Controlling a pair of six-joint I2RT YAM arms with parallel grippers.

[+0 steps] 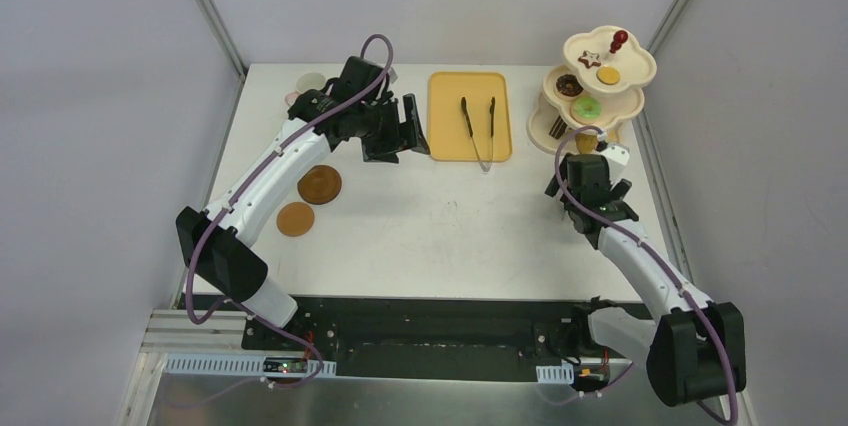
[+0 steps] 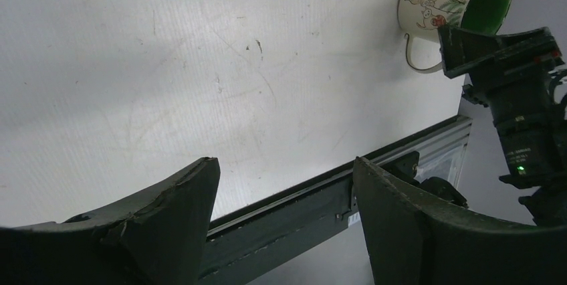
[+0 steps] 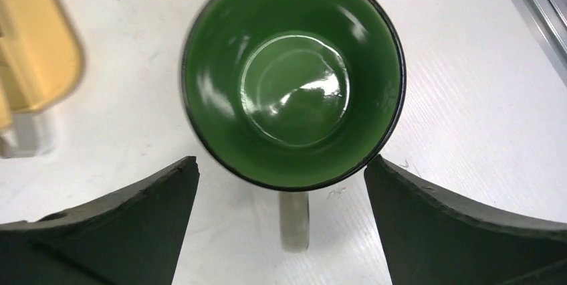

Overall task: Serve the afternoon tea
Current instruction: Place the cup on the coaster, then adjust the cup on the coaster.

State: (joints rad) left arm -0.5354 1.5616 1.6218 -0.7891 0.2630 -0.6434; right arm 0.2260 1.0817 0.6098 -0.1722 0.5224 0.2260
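Mug (image 2: pixel 434 1), green-lined, cartoon print outside

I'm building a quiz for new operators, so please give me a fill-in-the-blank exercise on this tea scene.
1. The black tongs lie on the ___ tray.
2. The mug under the right gripper is ___ inside.
3. The right gripper's jaws stand ___.
4. ___ brown coasters lie with no mug on them.
Missing words: yellow; green; open; two.
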